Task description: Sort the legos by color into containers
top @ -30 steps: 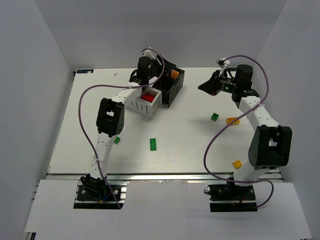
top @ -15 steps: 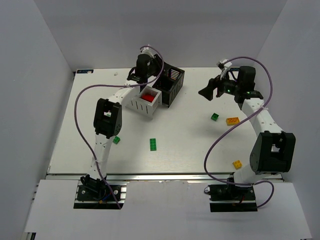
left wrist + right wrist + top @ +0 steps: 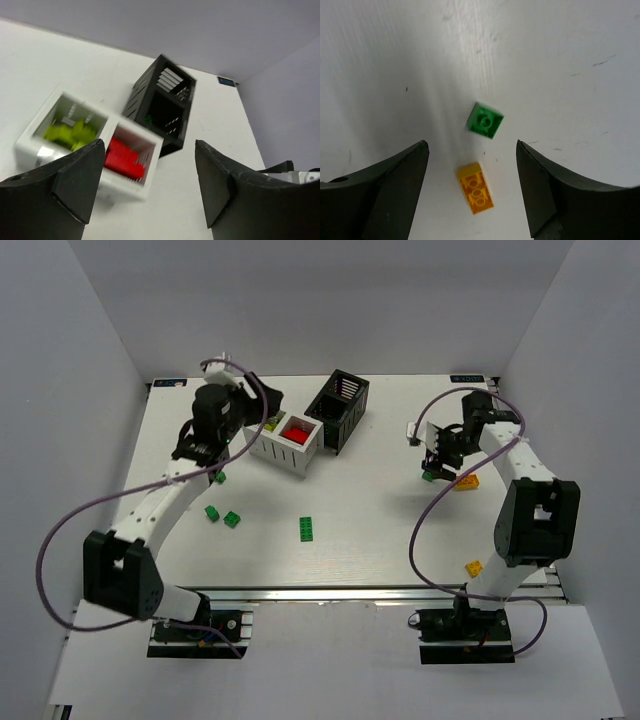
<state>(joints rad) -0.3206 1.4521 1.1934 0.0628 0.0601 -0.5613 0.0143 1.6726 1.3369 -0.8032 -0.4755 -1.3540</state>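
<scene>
Right gripper [image 3: 471,146] spread wide and empty, green square brick [image 3: 485,120] centred below between the fingers, orange-yellow brick [image 3: 475,188] just wrist-side of it. Left gripper [image 3: 148,146] equally wide and empty, white container [image 3: 25,147] and black container [image 3: 137,95] ahead of its tips. Judged step: approach to pick the green brick; lower straight, close on its flat sides, avoid nudging its neighbour.

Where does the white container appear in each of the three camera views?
Top external: the white container sits upper centre, a little left of the middle.
Left wrist: lower left, blurred, partly behind the left finger.
Right wrist: not in it.
Shared landmark: the black container, right beside it in both views.
</scene>
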